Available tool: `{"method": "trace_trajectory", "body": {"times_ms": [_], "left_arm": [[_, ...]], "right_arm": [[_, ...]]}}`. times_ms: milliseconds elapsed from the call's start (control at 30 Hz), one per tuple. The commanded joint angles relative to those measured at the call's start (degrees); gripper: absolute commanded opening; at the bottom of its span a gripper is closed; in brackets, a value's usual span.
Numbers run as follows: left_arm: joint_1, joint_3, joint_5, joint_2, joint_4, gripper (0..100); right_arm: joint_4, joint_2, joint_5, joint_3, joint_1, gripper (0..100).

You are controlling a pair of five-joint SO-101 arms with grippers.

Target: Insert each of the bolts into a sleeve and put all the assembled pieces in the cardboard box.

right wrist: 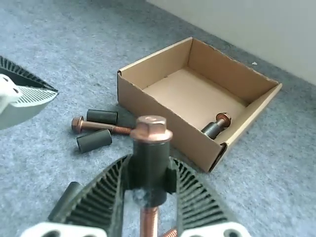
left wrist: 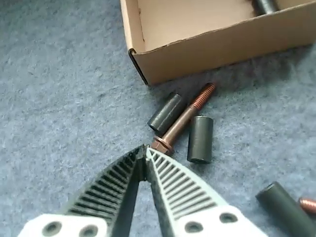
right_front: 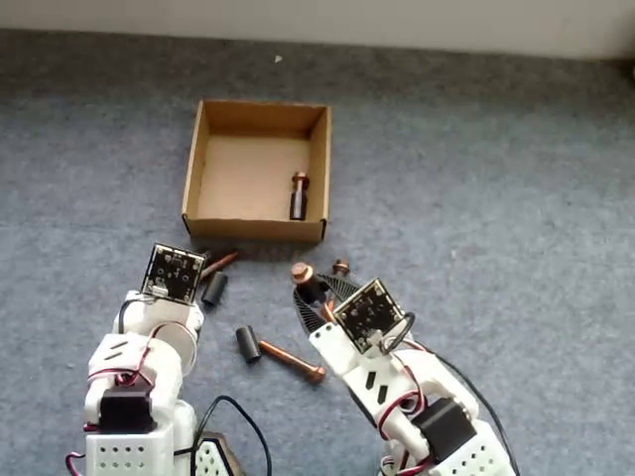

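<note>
Surface is a fuzzy grey-blue mat (right_front: 516, 198) over the whole tabletop; a pale wall (right_front: 417, 18) runs along its far edge. L gripper (left wrist: 144, 151) has its fingers pressed together w/ nothing btwn them, tips low over the mat. Right at the tips lies a loose bolt (left wrist: 183, 114), hex head nearest the gripper, threaded end toward the cardboard box (left wrist: 207, 49) farther ahead. A dark sleeve (left wrist: 166, 111) lies along one side of it and a second sleeve (left wrist: 200, 139) just beside the other. R gripper (right wrist: 148, 170) pinches a held sleeve (right wrist: 148, 160) w/ a copper bolt (right wrist: 151, 129) through it, head sticking out past the fingertips, shank running back btwn the fingers. The box sits ahead of this gripper too, open top, w/ one assembled piece (right wrist: 216, 124) lying inside by a wall. Btwn the two arms, back of both grippers, a spare sleeve (right_front: 247, 343) and a long bolt (right_front: 291, 360) lie on the mat. Another bolt (right_front: 340, 267) lies on the mat below the R gripper, partly hidden by it.
</note>
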Motion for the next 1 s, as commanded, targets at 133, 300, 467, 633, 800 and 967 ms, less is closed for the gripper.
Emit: {"method": "trace_trajectory", "body": {"times_ms": [133, 300, 467, 633, 800, 967], "left_arm": [[-0.7, 0.3, -1.8, -0.2, 0.3, 1], [-0.7, 0.4, -1.8, -0.2, 0.2, 1], [-0.7, 0.4, -1.8, -0.2, 0.2, 1], [-0.7, 0.4, -1.9, -0.2, 0.2, 1], [-0.7, 0.4, -2.0, -0.2, 0.2, 1], [-0.7, 0.4, -2.1, -0.2, 0.2, 1]], "right_arm": [[-0.2, 27.5, 1.6, -22.9, 0.7, 0.9], [-0.2, 49.5, 7.5, -39.5, 0.7, 0.7], [-0.2, 69.2, 13.4, -54.6, 0.7, 0.7], [-0.2, 87.1, 20.2, -69.0, 0.8, 0.7], [-0.2, 101.0, 22.3, -81.1, 2.2, 0.7], [-0.2, 112.9, 22.3, -90.9, 4.2, 0.7]]}}
